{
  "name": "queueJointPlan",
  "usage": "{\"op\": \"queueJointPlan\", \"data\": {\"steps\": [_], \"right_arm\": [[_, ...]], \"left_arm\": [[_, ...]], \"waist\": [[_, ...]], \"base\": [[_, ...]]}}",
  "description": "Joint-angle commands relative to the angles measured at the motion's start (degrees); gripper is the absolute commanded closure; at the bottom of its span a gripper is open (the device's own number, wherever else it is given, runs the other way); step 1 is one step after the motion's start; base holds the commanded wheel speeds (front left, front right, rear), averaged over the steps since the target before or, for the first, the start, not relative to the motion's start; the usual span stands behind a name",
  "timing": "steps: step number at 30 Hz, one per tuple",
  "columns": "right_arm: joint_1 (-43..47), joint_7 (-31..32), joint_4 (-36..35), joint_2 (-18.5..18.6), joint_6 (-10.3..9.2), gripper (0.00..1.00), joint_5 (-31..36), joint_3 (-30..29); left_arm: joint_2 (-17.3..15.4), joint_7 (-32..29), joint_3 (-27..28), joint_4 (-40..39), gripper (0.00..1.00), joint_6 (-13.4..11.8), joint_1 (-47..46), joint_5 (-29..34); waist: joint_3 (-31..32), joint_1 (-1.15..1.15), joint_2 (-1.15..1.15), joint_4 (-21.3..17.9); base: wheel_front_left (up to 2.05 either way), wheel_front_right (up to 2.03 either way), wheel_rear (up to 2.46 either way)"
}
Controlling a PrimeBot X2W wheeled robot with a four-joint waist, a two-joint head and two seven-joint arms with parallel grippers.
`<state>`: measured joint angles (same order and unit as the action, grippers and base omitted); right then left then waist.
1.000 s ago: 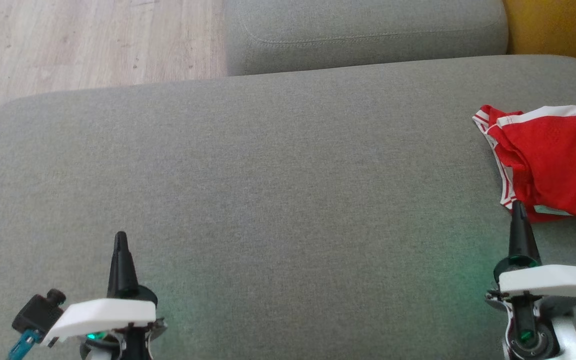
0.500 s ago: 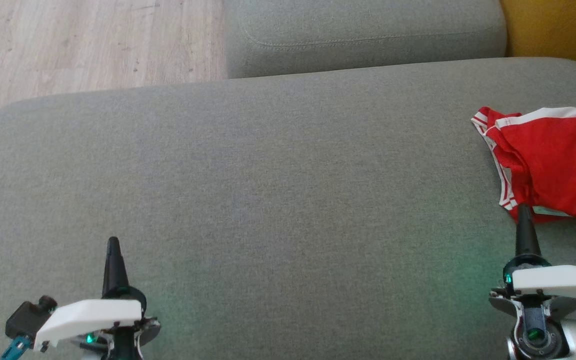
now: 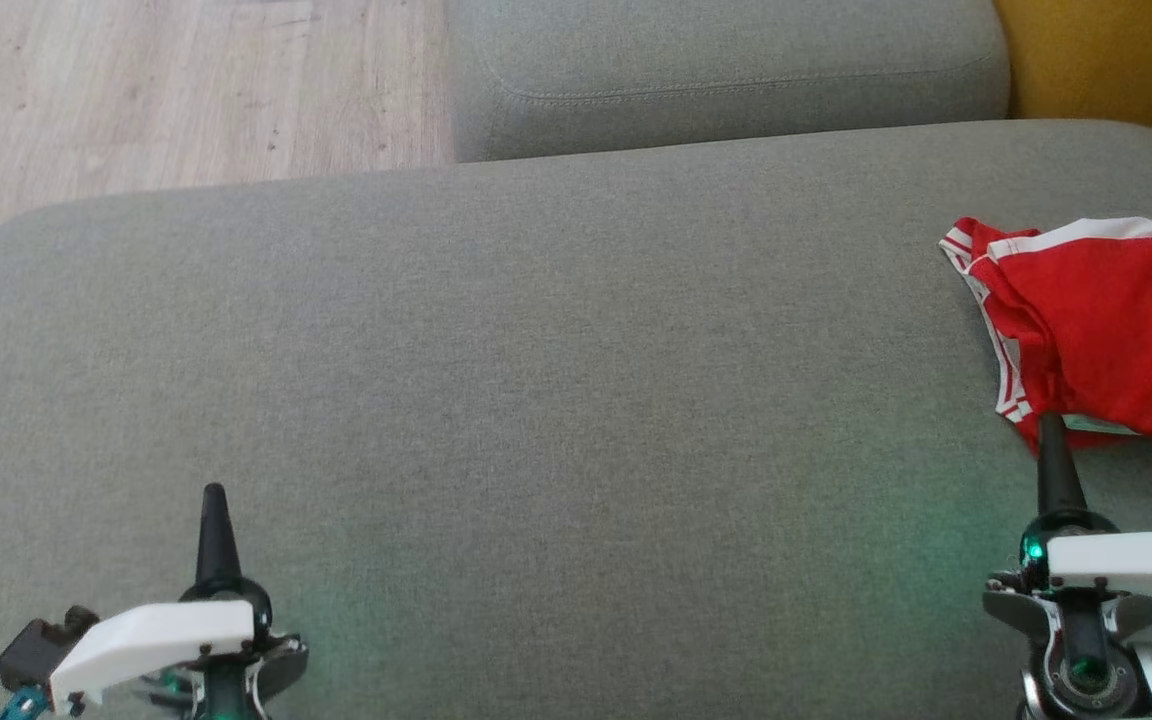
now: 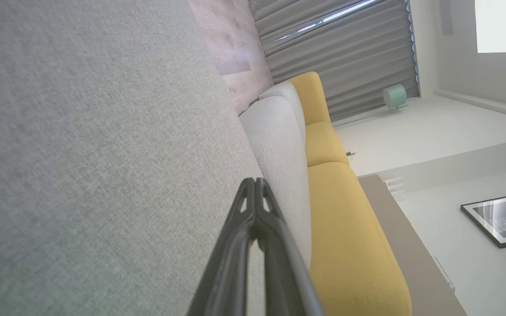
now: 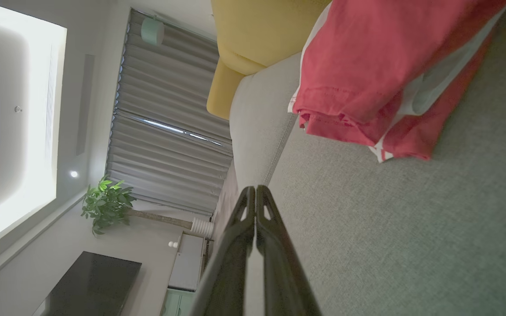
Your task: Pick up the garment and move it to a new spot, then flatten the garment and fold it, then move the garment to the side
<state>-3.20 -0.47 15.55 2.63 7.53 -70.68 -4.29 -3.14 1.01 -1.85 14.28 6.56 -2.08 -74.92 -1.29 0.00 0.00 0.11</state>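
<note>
The garment is red with white stripes and lies folded in a heap at the right edge of the grey sofa cushion. In the right wrist view the garment rests on the cushion beyond the fingers, apart from them. My right gripper is shut and empty, its tip just below the garment's near edge. My left gripper is shut and empty at the lower left, over bare cushion. The left gripper and the right gripper each show both fingers pressed together.
A second grey cushion lies behind the first. Wooden floor shows at the upper left and a yellow sofa at the upper right. The cushion's rounded left edge drops toward the floor.
Both grippers have barely moved from their places. The whole picture has shifted slightly down, so the camera has moved. The garment has stayed in place.
</note>
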Motion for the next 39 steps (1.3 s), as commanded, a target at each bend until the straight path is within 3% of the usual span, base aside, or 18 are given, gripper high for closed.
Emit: {"op": "queueJointPlan", "data": {"steps": [1, 34, 39], "right_arm": [[-2.70, 0.58, -1.74, 1.00, -0.03, 1.00, -1.93, 0.53], [-2.89, 6.16, -1.58, 0.98, -0.04, 1.00, -22.31, -1.24], [-2.90, 6.21, -1.58, 0.93, -0.04, 1.00, -22.25, -1.30]], "left_arm": [[-0.95, -0.52, 1.91, -1.54, 1.00, 0.46, -3.24, -1.54], [-0.90, -6.21, 6.77, -0.29, 1.00, 0.92, -3.97, -18.57], [-0.83, -6.29, 6.87, -0.29, 1.00, 0.92, -3.98, -18.49]], "waist": [[0.05, 0.00, 0.00, 0.00], [1.11, 0.00, 0.00, -0.11], [1.11, 0.00, 0.00, -0.11]], "base": [[0.00, 0.00, 0.00], [0.00, 0.00, 0.00], [0.00, 0.00, 0.00]]}}
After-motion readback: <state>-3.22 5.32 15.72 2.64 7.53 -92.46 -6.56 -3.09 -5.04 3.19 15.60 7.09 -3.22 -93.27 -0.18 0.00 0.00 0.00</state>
